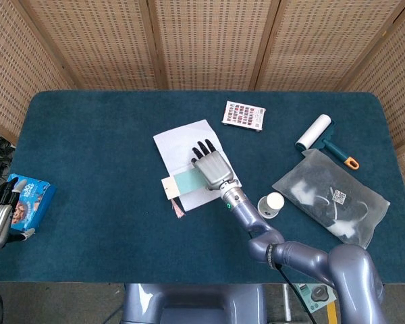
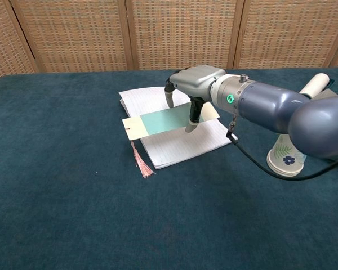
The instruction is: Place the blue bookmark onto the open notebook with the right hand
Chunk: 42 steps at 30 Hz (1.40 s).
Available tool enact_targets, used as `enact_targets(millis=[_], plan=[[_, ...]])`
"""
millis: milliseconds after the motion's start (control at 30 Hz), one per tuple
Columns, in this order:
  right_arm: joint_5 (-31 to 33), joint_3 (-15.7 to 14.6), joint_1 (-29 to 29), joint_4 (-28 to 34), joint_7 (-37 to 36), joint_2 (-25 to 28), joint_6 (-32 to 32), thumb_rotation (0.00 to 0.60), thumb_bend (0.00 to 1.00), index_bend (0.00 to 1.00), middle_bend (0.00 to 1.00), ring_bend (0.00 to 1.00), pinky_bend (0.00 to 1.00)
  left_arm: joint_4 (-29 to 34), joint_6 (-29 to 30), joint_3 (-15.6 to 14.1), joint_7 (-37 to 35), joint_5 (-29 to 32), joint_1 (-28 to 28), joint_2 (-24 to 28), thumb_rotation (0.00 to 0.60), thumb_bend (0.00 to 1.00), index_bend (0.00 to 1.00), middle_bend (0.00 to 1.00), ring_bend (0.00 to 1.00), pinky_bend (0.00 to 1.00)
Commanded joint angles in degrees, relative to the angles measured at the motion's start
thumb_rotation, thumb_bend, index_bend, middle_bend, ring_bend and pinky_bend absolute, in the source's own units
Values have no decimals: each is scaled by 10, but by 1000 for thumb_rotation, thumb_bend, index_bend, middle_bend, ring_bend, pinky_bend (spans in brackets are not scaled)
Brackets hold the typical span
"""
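I see a teal bookmark [image 2: 164,120] with a cream end and pink tassel [image 2: 141,162], over a white lined notebook [image 2: 183,144] on my dark teal table [image 2: 56,185]. My right hand [image 2: 195,81] is grey with black fingers; the paper cup [image 2: 283,153] shows a blue flower.

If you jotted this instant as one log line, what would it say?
robot hand (right): holds blue bookmark | bookmark: over open notebook, tassel trailing onto table | release: not yet

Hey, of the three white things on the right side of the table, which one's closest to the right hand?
The paper cup, standing just right of the right hand. The lint roller and the plastic bag lie farther right.
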State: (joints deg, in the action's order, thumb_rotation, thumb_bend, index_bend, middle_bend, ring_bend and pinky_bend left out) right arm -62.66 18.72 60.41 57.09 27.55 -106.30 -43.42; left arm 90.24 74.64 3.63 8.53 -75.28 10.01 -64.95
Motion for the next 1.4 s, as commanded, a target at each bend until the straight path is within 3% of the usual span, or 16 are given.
enact_targets(millis=[33,300,567,1400], plan=[[-2,0,20,-43,-18,-17,20,600,321,747,217,0,51,-1,0,0,-1,0,0,0,600,27,0,0,0,0],[-10,-6,42,-119,-51,-40,55,600,320,747,217,0,47,-5,-6,0,-1,5,2,-2,600,26,0,0,0,0],[-61,-27,64,-185,-124,-60,73,600,321,748,221,0,47,-8,-11,1,1,10,5,-5,600,27,0,0,0,0],[-145,-66,108,-327,-279,-101,109,600,321,750,227,0,43,-18,-23,2,-2,21,9,-9,600,27,0,0,0,0]])
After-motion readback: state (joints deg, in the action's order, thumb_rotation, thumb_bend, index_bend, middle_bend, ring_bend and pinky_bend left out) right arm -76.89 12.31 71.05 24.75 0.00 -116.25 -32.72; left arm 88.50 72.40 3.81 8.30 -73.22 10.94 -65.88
